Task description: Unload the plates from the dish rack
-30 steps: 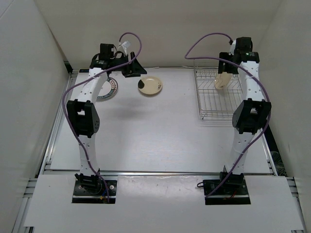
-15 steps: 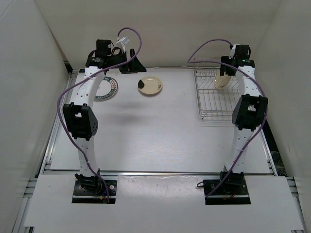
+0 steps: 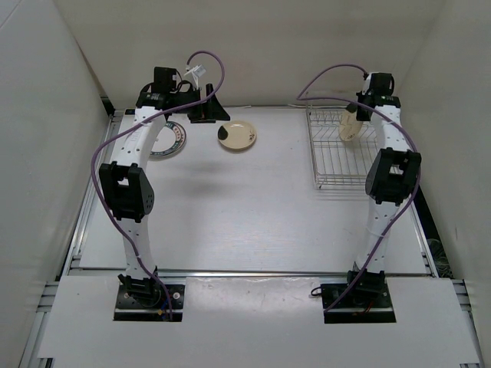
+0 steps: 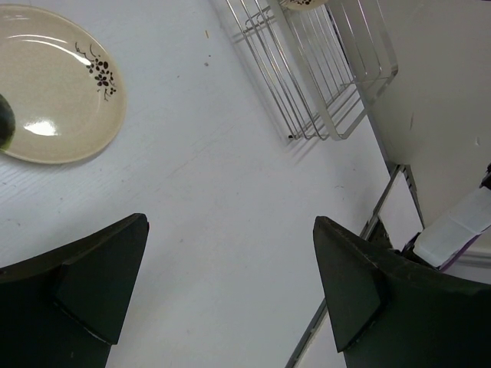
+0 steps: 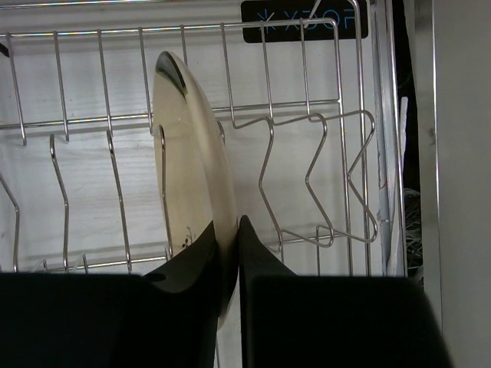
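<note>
- I am pinching the rim of a cream plate point(image 5: 188, 153) with my right claw point(image 5: 229, 230), its two fingers pressing against the plate's opposite faces.
- That plate is standing on edge, nearly upright, among the wire dividers in the far part of the dish rack point(image 3: 343, 182), which is sitting on the right side of the table point(image 3: 245, 207).
- I am holding my left claw point(image 4: 230, 268) spread wide and empty above the far left part of the table, touching nothing.
- A second cream plate point(image 3: 237, 135), bearing a dark patch and a small dark flower sprig, is lying flat on the table near that claw, well apart from the rack.
- A dark-rimmed plate point(image 3: 173, 142) is lying flat further left, partly hidden under my left arm point(image 3: 134, 153).
</note>
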